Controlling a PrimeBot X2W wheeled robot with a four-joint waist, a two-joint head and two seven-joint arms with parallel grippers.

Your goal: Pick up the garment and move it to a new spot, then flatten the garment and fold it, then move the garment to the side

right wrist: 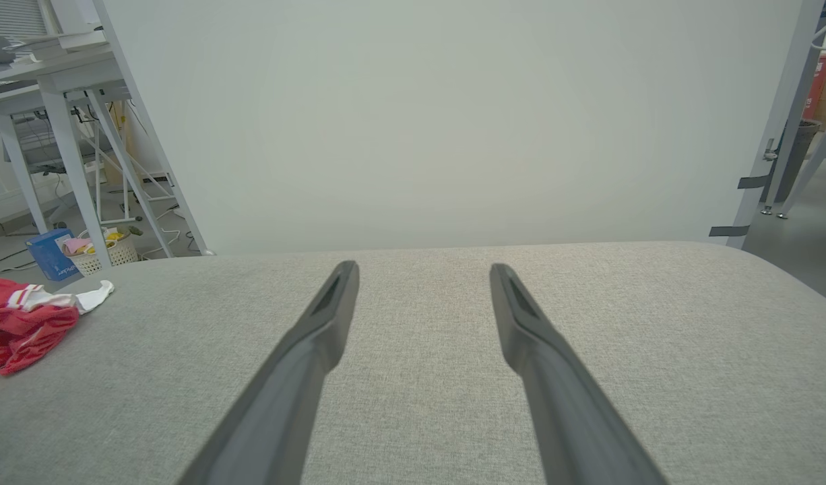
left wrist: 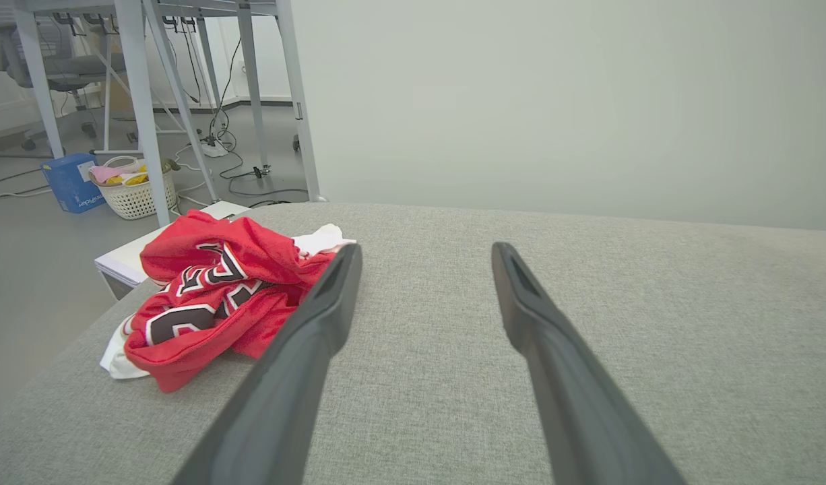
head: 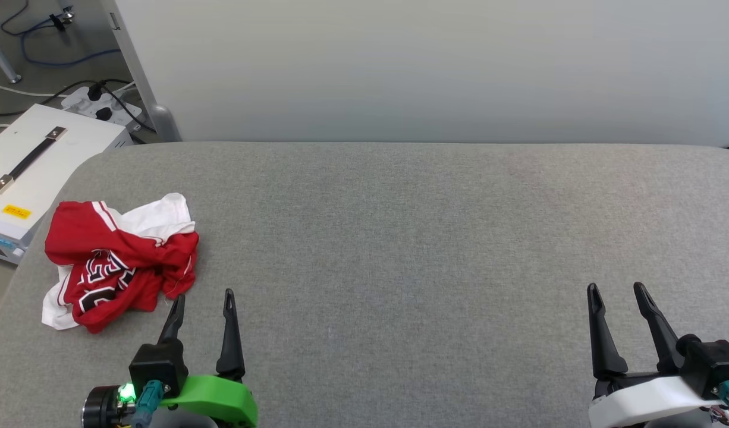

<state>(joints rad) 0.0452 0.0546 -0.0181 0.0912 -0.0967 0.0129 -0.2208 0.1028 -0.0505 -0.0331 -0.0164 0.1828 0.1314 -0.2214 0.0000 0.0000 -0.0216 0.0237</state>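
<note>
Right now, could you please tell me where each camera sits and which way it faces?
Head view: on the head, facing forward and down at the grey table; left gripper lower left, right gripper lower right, both open.
Left wrist view: on the left wrist, along its fingers across the table.
Right wrist view: on the right wrist, along its fingers toward the white panel.
Shared: all three show the crumpled garment at the table's left end.

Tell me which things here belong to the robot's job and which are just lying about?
Job: garment, crumpled at the left end of the table; left gripper and right gripper, both open and empty.
Lying about: white case, power strip, basket, blue box, all on the floor.
</note>
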